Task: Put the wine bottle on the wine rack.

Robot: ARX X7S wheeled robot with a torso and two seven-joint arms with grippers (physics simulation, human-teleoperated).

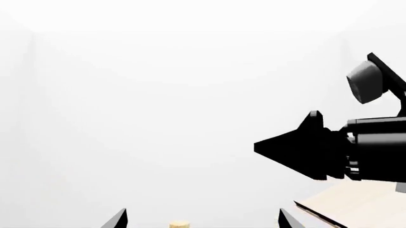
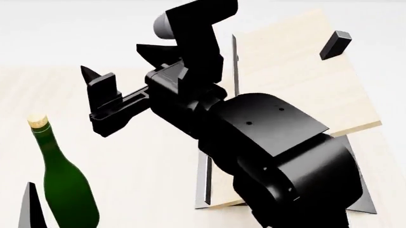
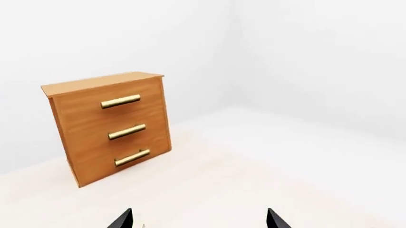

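Currently | wine bottle [image 2: 68, 187] upright, not racked | left gripper [image 1: 201, 219] open short of cork, nothing grasped | right gripper [image 2: 127, 76] open, empty | wine rack [image 2: 298, 80] unloaded | lift, placement remain

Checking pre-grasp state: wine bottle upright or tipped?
Upright: the wine bottle stands vertical, cork up, in the head view, apart from the wine rack.

Head view: the wine bottle [image 2: 63, 185] is cut off at the lower edge, its base unseen; the right arm [image 2: 266, 152] covers the middle of the wine rack [image 2: 298, 71]. Of the left pincer [image 1: 201, 221] only two fingertips show in the left wrist view, the cork beyond them. The right pincer [image 3: 198, 219] is likewise cropped to its tips.
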